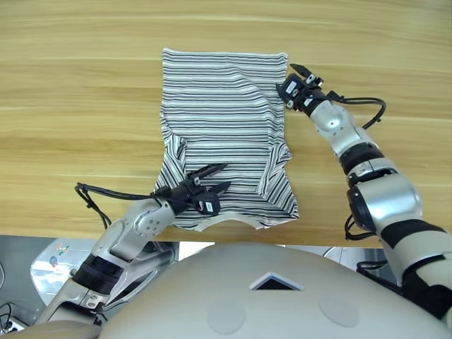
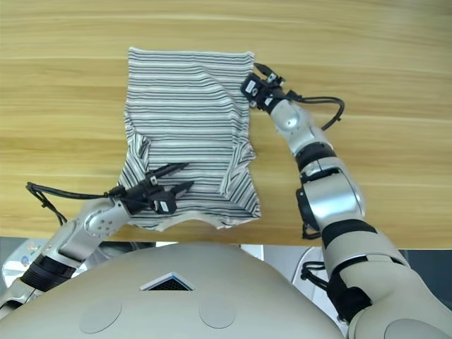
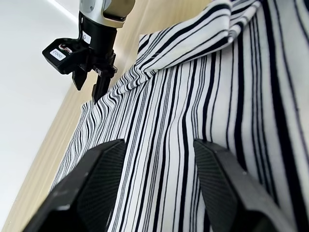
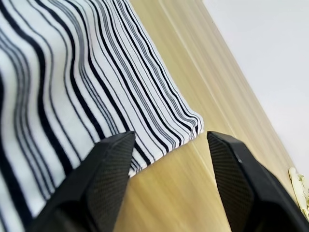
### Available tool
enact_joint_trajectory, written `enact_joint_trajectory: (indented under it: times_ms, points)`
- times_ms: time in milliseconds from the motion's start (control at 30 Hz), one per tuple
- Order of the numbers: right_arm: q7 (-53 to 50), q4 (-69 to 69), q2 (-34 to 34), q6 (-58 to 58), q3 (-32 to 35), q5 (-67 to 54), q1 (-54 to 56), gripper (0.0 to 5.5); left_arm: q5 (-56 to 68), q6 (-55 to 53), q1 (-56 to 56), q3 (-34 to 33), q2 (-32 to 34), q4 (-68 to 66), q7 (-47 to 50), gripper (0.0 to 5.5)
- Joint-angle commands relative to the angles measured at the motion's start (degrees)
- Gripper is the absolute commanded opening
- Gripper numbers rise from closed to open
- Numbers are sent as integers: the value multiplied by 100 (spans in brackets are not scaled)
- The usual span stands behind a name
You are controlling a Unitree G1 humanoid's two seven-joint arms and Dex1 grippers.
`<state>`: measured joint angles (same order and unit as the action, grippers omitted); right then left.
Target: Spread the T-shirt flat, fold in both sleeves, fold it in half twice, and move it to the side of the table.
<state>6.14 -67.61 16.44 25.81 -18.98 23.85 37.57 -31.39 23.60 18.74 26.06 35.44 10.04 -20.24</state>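
The black-and-white striped T-shirt (image 1: pixel 219 120) lies on the wooden table (image 1: pixel 78 106) with its collar toward me and both sleeves folded in over the body. My left gripper (image 1: pixel 224 176) hovers open over the shirt's near left part, close to the collar; in the left wrist view its fingers (image 3: pixel 99 188) straddle striped cloth. My right gripper (image 1: pixel 291 79) is open at the shirt's far right edge, and in the right wrist view the far hem corner (image 4: pixel 193 126) lies between its fingers (image 4: pixel 113 179). Nothing is held.
Bare wood surrounds the shirt to the left, the right (image 1: pixel 395 56) and beyond. The table's near edge (image 1: pixel 70 233) runs just below the collar. A black cable (image 1: pixel 95 198) loops beside my left forearm.
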Motion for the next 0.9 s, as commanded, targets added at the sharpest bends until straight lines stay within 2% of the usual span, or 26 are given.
enact_joint_trajectory:
  times_ms: [33, 333, 400, 533, 633, 767, 833, 900]
  points:
    - [-24, -491, 2, -573, 43, 52, 232, 277, -274, -229, 233, 124, 202, -257, -261, 267]
    - [-224, -733, -94, -825, 181, -33, 616, 277, -249, -213, 289, 137, 192, -324, -207, 267]
    - [-174, -639, -111, -509, 254, -129, 524, 277, -238, -221, 271, 133, 128, -303, -161, 267]
    - [466, 276, -33, 870, 635, -794, 37, 277, -236, -225, 339, 145, 77, -231, -89, 267]
    - [1210, 2354, 191, 1123, 1073, -1882, -864, 277, -207, -236, 354, 105, 46, -197, -27, 267]
    - [1803, 5104, 828, 454, 1354, -2553, -2496, 277, -197, -249, 412, 70, 19, -144, 42, 267]
    - [2103, 5590, 1371, 447, 1373, -2346, -3507, 277, -183, -261, 475, 51, -1, -52, 90, 267]
    - [2067, 5338, 1976, 689, 1592, -1827, -4486, 277, 0, -226, 472, -40, -66, 107, 135, 267]
